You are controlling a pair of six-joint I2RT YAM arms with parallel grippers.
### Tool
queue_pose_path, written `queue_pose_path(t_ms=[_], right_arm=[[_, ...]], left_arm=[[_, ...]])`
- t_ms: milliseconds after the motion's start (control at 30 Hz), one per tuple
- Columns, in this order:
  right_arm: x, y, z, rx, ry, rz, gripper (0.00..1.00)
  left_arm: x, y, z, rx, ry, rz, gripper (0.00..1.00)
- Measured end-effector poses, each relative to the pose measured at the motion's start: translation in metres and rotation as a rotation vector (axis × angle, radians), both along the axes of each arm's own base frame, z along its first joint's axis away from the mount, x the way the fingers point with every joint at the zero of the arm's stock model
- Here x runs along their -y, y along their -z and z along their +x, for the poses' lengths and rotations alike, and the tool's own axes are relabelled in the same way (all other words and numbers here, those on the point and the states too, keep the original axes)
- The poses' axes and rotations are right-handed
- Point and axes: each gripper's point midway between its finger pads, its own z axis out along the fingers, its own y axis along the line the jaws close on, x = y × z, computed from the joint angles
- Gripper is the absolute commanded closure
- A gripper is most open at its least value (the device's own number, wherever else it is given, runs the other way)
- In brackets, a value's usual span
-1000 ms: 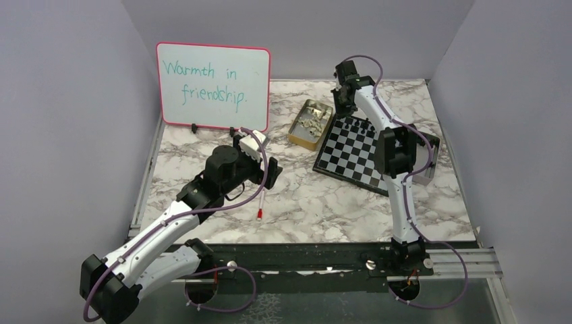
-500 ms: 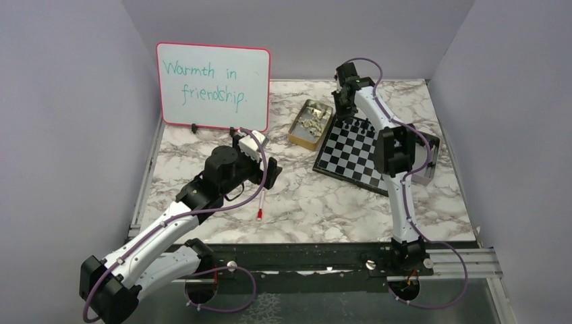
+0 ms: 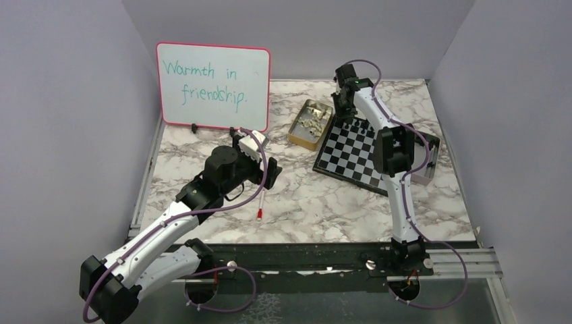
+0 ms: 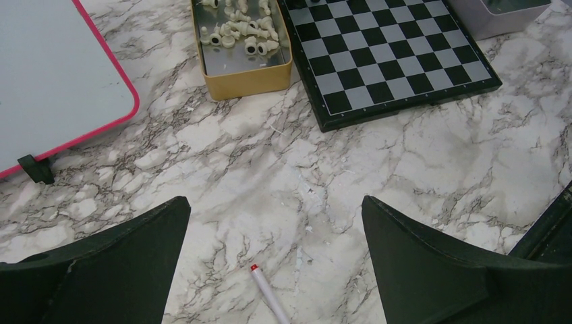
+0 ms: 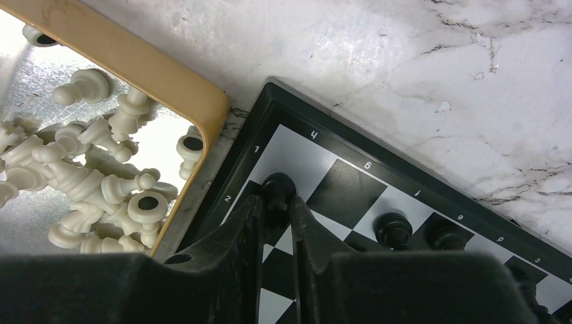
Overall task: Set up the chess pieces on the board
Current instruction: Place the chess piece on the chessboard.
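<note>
One black piece [image 5: 278,183] seems half-hidden by right hand [image 5: 276,208].

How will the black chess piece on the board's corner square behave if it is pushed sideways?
The black chess piece looks slender under its rounded head, so a push up high would probably tip it rather than slide it. Its glossy finish suggests hard, stiff plastic, likely light and somewhat slippery for the right gripper flanking it.
</note>
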Motion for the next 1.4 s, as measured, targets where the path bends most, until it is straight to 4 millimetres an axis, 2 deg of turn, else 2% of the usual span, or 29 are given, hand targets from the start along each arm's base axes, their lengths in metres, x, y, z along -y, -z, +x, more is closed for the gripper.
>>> queue_pose_path(t_ms=[1067,1400], right_arm=[[0.007,0.001,0.010,0.023,0.007,0.001,0.75],[0.008,0.001,0.012,0.030,0.012,0.005,0.68]], left_arm=[[-0.002,-0.002,0.000,0.008,-0.010,-0.002,0.01],[-0.004,-0.003,0.000,0.015,-0.017,-0.001,0.01]])
